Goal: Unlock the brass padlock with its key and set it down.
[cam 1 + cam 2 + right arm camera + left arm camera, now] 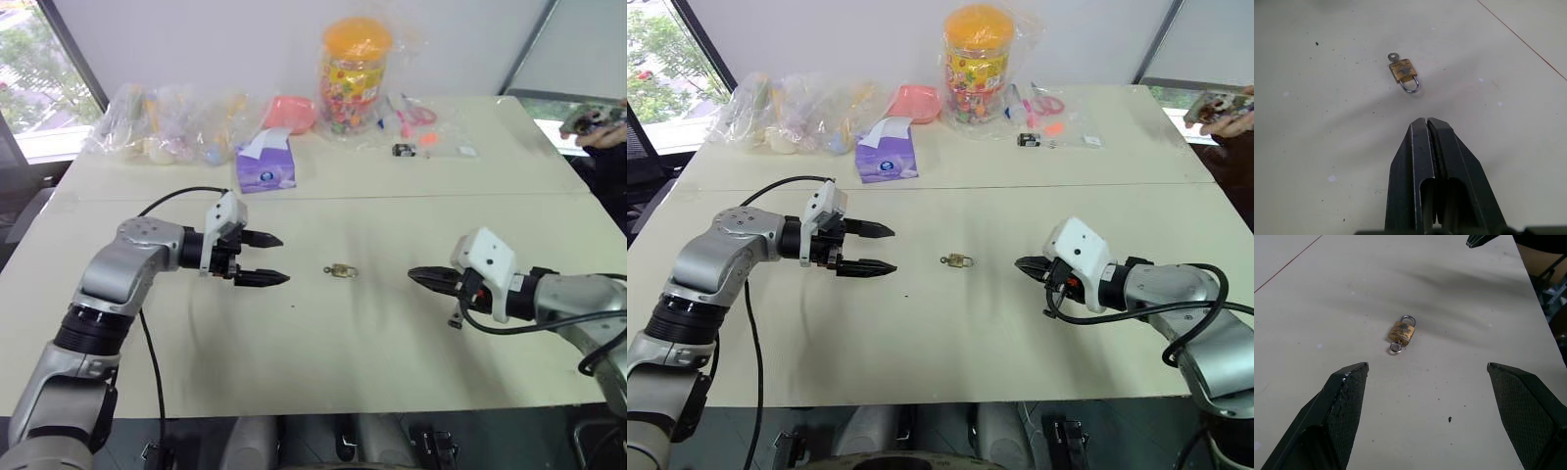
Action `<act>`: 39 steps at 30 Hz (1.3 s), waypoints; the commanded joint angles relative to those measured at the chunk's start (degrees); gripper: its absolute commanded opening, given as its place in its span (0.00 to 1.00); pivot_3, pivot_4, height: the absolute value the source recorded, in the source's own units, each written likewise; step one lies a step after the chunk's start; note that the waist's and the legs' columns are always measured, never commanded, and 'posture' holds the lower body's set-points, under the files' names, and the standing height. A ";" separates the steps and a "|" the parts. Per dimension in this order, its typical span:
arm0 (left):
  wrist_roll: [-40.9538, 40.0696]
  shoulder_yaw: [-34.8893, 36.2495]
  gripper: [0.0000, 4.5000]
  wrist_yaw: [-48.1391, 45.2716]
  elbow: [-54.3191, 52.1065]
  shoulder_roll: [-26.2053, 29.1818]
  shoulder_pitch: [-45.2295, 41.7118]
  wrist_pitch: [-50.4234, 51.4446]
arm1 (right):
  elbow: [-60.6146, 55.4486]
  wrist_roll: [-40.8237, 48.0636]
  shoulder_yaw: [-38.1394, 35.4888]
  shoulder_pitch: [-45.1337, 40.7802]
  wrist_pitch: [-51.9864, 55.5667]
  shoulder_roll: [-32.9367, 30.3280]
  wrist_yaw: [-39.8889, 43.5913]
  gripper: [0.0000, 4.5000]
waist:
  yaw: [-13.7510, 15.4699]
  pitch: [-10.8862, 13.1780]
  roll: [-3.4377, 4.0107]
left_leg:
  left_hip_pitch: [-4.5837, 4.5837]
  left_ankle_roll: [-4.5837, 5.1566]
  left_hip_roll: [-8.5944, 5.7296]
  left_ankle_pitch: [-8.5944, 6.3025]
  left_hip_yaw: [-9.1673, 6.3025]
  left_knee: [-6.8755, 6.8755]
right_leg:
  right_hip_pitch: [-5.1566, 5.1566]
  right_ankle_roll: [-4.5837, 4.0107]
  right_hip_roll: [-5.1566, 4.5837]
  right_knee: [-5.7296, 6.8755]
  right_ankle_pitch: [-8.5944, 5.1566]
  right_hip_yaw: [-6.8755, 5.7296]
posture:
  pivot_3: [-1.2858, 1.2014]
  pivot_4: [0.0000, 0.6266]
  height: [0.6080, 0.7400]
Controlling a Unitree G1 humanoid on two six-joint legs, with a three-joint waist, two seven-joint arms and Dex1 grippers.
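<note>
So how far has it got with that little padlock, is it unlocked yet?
Nothing looks done yet. The brass padlock lies on the table between both arms, touched by neither; its shackle looks closed, and a small ring, probably the key's head, pokes from its base. The left gripper is open and aimed at it; the right gripper is shut. Grasping, turning the key and setting down remain.

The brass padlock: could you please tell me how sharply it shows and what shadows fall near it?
Left wrist view: brass padlock crisp, soft grey shadow bands across the table beyond it. Right wrist view: padlock sharp, faint shadow beneath the shackle. Left eye view: padlock tiny, detail unreadable.
</note>
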 commanded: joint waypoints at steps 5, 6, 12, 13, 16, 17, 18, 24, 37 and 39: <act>-1.99 1.94 0.90 0.85 -1.69 -0.78 -1.77 1.09 | -2.13 1.87 -1.34 -1.13 0.11 -0.89 -0.61 0.00 | 0.01 0.00 0.00 | 0.00 0.00 0.00 0.00 0.00 0.00 | 0.00 0.00 -0.01 0.01 0.00 0.00 | 0.52 0.24 0.98; -2.30 2.09 0.90 0.89 -1.65 -0.85 -2.06 1.64 | -2.20 1.95 -1.34 -1.10 0.14 -0.91 -0.69 0.00 | 0.01 0.01 -0.02 | 0.00 0.00 0.00 0.00 0.00 0.01 | 0.00 0.00 -0.01 0.01 0.00 0.00 | 0.52 0.24 0.98; -1.83 1.94 0.90 1.53 -0.90 -1.10 -2.55 1.11 | -2.40 2.47 -0.98 -1.76 0.53 -0.98 -1.07 0.00 | -0.01 0.02 -0.03 | 0.00 0.00 0.00 0.00 0.00 0.01 | 0.00 0.01 0.00 0.01 0.01 0.00 | 0.52 0.24 0.98; -1.87 1.95 0.90 1.55 -0.98 -1.10 -2.45 1.15 | -2.44 2.58 -0.89 -1.87 0.59 -1.05 -1.09 0.00 | -0.04 0.02 -0.03 | 0.00 0.00 0.00 0.00 0.00 0.01 | 0.00 0.01 0.00 0.01 0.01 0.00 | 0.52 0.24 0.98; -1.86 1.78 0.90 1.49 -1.34 -1.02 -2.02 1.16 | -2.65 3.10 -0.73 -2.12 0.86 -1.25 -1.07 0.00 | -0.03 0.02 -0.03 | 0.00 0.00 0.00 0.00 0.00 0.01 | 0.00 0.01 0.00 0.02 0.01 0.00 | 0.52 0.24 0.98; -1.81 1.67 0.90 1.44 -1.45 -0.96 -1.89 1.11 | -2.72 3.20 -0.73 -2.15 0.90 -1.30 -1.03 0.00 | -0.01 0.02 -0.03 | 0.00 0.00 0.00 0.00 0.00 0.01 | 0.00 0.01 0.00 0.02 0.01 0.00 | 0.52 0.24 0.98; -1.74 1.56 0.90 1.38 -1.56 -0.92 -1.75 1.02 | -2.76 3.24 -0.72 -2.17 0.85 -1.33 -1.00 0.00 | -0.01 0.02 -0.03 | 0.00 0.00 0.00 0.00 0.00 0.01 | 0.00 0.01 0.00 0.02 0.01 0.00 | 0.52 0.24 0.98; -1.59 1.09 0.90 0.65 -1.57 -0.46 -1.71 1.34 | -2.16 3.41 -0.27 -3.56 0.67 -1.78 -0.82 0.00 | -0.01 0.02 -0.03 | 0.00 0.00 0.00 0.00 0.00 0.01 | 0.00 0.01 0.00 0.02 0.01 0.00 | 0.52 0.24 0.98; -1.05 0.32 0.91 0.15 -1.60 -0.23 -1.66 0.75 | 3.46 2.25 6.19 -10.95 -1.27 -1.83 2.33 0.29 | -0.09 0.02 -0.03 | 0.00 0.00 0.00 0.00 0.00 0.01 | 0.00 0.01 0.00 0.02 0.01 0.01 | 0.52 0.24 0.98; -1.04 0.25 0.91 0.21 -1.48 -0.34 -1.79 0.69 | 5.06 1.18 8.79 -13.36 -2.09 -1.24 2.70 0.52 | -0.14 0.02 -0.03 | 0.01 0.00 0.00 0.00 0.01 0.01 | 0.00 0.00 0.00 0.03 0.01 0.01 | 0.52 0.24 0.98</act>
